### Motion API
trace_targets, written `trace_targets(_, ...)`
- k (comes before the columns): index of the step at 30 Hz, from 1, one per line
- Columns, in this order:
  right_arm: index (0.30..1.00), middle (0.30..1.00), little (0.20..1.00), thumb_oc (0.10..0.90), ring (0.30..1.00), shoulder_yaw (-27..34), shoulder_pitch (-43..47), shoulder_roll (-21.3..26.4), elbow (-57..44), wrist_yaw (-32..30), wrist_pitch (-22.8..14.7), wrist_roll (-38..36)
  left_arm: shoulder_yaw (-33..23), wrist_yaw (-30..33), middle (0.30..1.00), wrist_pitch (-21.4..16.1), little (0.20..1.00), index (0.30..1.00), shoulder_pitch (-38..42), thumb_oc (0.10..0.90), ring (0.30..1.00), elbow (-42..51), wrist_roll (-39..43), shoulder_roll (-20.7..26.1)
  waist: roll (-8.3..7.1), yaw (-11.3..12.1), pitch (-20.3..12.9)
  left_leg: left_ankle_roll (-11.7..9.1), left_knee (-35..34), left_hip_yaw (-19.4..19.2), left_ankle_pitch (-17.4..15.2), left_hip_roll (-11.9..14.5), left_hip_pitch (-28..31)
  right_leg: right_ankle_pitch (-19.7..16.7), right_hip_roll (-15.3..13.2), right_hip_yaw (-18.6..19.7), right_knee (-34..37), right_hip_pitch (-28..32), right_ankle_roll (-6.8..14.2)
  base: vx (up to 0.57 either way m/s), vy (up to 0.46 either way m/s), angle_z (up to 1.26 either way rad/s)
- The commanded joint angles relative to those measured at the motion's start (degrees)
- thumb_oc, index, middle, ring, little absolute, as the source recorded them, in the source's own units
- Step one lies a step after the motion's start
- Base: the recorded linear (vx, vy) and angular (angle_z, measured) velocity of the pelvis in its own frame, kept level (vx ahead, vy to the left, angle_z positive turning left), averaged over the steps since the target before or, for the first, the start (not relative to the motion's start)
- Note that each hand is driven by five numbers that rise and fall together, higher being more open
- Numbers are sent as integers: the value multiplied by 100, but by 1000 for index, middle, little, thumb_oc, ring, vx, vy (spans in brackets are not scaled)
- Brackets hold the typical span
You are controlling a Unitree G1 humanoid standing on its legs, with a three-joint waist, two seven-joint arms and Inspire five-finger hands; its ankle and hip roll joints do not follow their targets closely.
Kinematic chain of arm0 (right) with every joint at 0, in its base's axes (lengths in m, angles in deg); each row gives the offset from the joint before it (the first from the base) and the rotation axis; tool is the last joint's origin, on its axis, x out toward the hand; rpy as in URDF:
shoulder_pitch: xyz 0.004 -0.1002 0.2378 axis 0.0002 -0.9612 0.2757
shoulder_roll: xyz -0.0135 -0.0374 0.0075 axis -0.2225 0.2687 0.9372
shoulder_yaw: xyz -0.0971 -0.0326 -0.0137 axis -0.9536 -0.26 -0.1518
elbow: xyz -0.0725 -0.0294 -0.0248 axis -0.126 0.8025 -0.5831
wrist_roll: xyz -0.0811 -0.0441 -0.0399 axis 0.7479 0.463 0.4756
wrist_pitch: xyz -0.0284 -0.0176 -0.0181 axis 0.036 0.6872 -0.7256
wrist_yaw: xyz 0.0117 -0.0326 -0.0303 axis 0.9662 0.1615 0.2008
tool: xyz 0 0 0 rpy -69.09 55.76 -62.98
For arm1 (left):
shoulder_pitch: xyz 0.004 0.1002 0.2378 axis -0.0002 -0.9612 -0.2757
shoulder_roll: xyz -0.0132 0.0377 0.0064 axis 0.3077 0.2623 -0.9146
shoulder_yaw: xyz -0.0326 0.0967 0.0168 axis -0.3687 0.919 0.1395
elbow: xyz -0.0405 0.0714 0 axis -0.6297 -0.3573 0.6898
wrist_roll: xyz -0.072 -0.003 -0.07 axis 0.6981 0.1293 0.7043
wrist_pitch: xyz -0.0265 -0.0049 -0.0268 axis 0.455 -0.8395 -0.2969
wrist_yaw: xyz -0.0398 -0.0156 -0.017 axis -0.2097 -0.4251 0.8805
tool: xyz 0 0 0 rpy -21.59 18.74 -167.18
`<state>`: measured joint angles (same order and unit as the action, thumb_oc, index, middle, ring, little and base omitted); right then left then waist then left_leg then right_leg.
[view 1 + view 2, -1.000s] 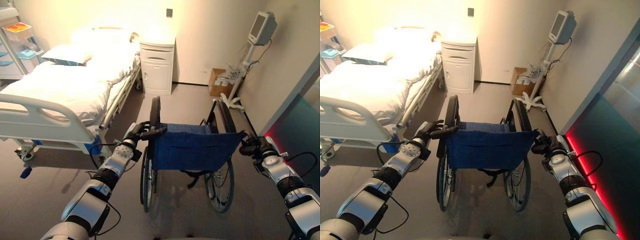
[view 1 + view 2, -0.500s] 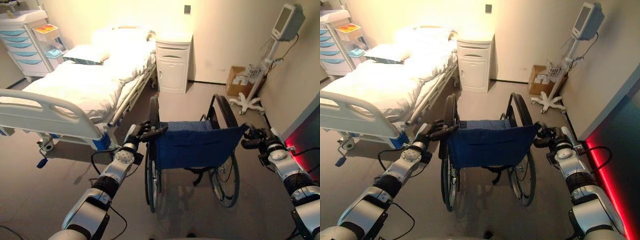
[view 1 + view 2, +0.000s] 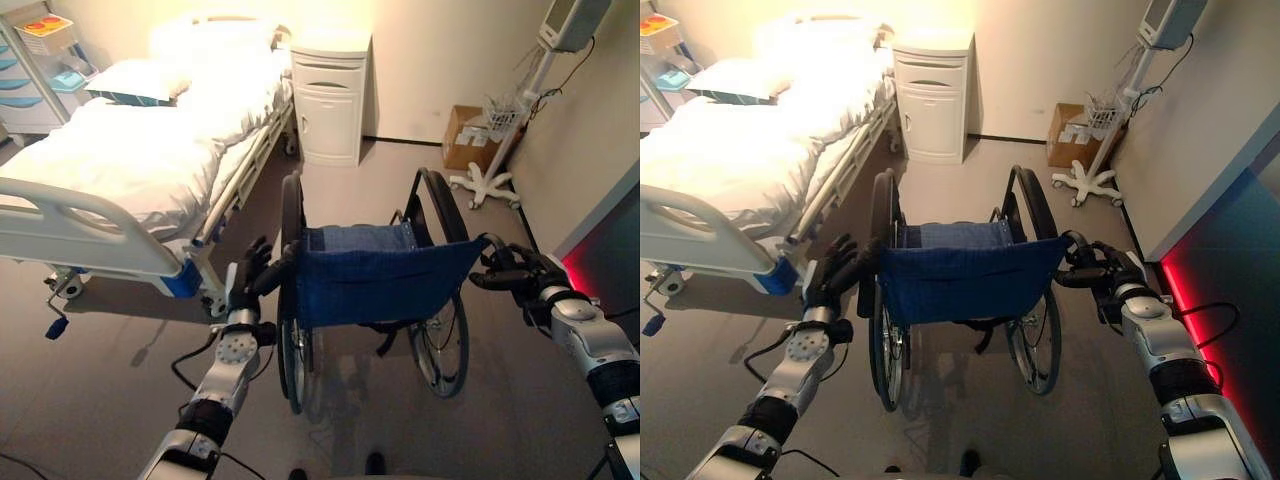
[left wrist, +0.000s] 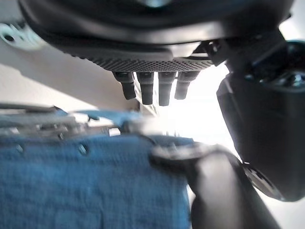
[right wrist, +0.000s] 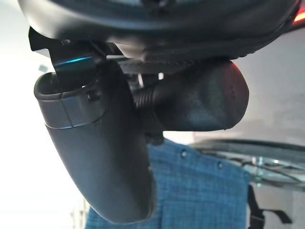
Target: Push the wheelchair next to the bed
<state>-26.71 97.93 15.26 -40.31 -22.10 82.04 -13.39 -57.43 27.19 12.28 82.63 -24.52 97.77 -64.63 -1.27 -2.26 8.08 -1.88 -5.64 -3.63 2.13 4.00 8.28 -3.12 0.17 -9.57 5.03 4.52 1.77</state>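
At mid-frame you have the wheelchair (image 3: 375,285), its blue back toward you and its seat empty, standing on the floor beside the foot half of the bed (image 3: 130,165) but still apart from the bed's rail.

Compared with half a second ago, your left hand (image 3: 250,275) has turned: then it lay open over the left push handle, now its fingers (image 4: 152,88) stand straight and spread, with the handle lying against the palm and thumb rather than clasped. Your right hand (image 3: 520,275) is wrapped round the right handle, as it was. The whole view has also swung, so the bed and the cabinet (image 3: 330,95) sit differently in the frame; that looks like your head moving. The chair seems to have stayed where it was.

For the task, this looks like the push is over, with the left hand now letting go.

As for containers: a cardboard box (image 3: 470,135) sits at upper right by the monitor stand (image 3: 500,160), and what it holds is too small to tell. At upper left a drawer cart (image 3: 25,85) carries a tray (image 3: 45,25) with something orange in it.
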Motion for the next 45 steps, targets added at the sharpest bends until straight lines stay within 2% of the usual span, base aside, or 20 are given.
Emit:
trace_targets(1,900,900,900,800,900,396,229,-997,-1232,-415,-1341,-189,-28,323,900,-948,900,900,101,800,900,575,-261,342,-150,255,-251,353,67,-117,-294,-664,-123,102,-223,243,-513,-45,352,-34,13,2)
trace_targets(4,900,900,900,800,900,721,-209,-923,-2018,-857,-1845,803,-79,492,900,-1323,900,900,-183,800,900,1122,-588,428,-137,208,-258,386,71,-123,-319,-671,-129,105,-201,310,-508,-66,353,-35,15,3)
trace_targets(7,900,900,900,800,900,987,-482,-758,-2629,-1360,-2214,1642,-52,720,900,-1453,900,900,-333,800,900,1497,-997,535,-136,165,-266,401,74,-162,-303,-672,-169,78,-177,386,-512,-126,350,-43,16,-9)
trace_targets(10,900,900,900,800,900,1245,-722,-524,-3074,-1759,-2317,2377,-4,887,900,-1525,900,900,-447,800,900,1691,-1318,638,-123,105,-266,415,79,-201,-339,-677,-178,96,-153,459,-520,-160,362,-55,21,-9)
trace_targets(13,900,900,900,800,900,1436,-918,-241,-3317,-2101,-2045,3190,106,947,900,-1504,900,900,-454,800,900,1768,-1431,713,-124,36,-263,419,72,-240,-368,-672,-171,101,-131,530,-515,-175,379,-38,18,-17)
trace_targets(16,900,900,900,800,900,1624,-1019,58,-3365,-2277,-1847,3405,224,933,900,-1469,900,900,-455,800,900,1771,-1396,759,-137,-33,-258,426,70,-282,-445,-660,-128,133,-120,554,-492,-141,410,-7,7,-7)
trace_targets(19,900,900,900,800,900,1675,-919,258,-3379,-2168,-1593,3097,334,928,900,-1453,900,900,-350,800,900,1694,-1417,788,-143,-95,-266,422,71,-331,-456,-657,-130,127,-107,600,-489,-160,418,-37,8,-9)
trace_targets(22,900,900,900,800,900,1659,-815,381,-3347,-2179,-1505,3082,445,992,900,-1411,900,900,-263,800,900,1713,-1530,814,-132,-144,-272,419,70,-382,-461,-650,-132,118,-97,636,-484,-179,418,-18,45,-6)
trace_targets(28,900,900,900,800,900,1597,-566,565,-3404,-2283,-1359,3714,684,1238,900,-1342,900,900,-150,800,900,1664,-1834,829,-97,-221,-308,407,64,-420,-484,-640,-140,131,-79,705,-509,-223,422,9,58,-11)
trace_targets(31,900,900,900,800,900,1509,-593,664,-3333,-2039,-1232,4262,764,1285,900,-1256,900,900,-173,800,900,1706,-2078,859,-90,-243,-338,408,64,-448,-503,-636,-151,144,-78,733,-516,-248,433,8,39,-6)
trace_targets(36,900,900,900,800,900,1348,-692,805,-3140,-1766,-1201,4593,858,1286,900,-1198,900,900,-169,800,900,1801,-2274,960,-101,-232,-338,426,70,-468,-508,-632,-174,159,-89,720,-548,-282,444,-1,4,-1)
trace_targets(38,900,900,900,800,900,1270,-726,847,-3036,-1816,-1359,4793,888,1315,900,-1157,900,900,-133,800,900,1835,-2335,996,-104,-231,-332,433,71,-472,-518,-632,-166,160,-98,707,-548,-277,447,0,0,0)
trace_targets(41,900,900,900,800,900,1154,-573,933,-3038,-2253,-1873,5145,962,1390,900,-1129,900,900,-40,800,900,1891,-2383,1049,-84,-217,-328,435,76,-464,-526,-639,-161,172,-109,696,-566,-277,454,0,0,0)
trace_targets(45,900,900,900,800,900,1196,-690,848,-3066,-2604,-2168,4986,907,1773,900,-1299,900,900,-70,800,900,2038,-2670,1083,-50,-229,-330,434,71,-443,-539,-644,-149,189,-106,709,-586,-282,461,24,22,0)
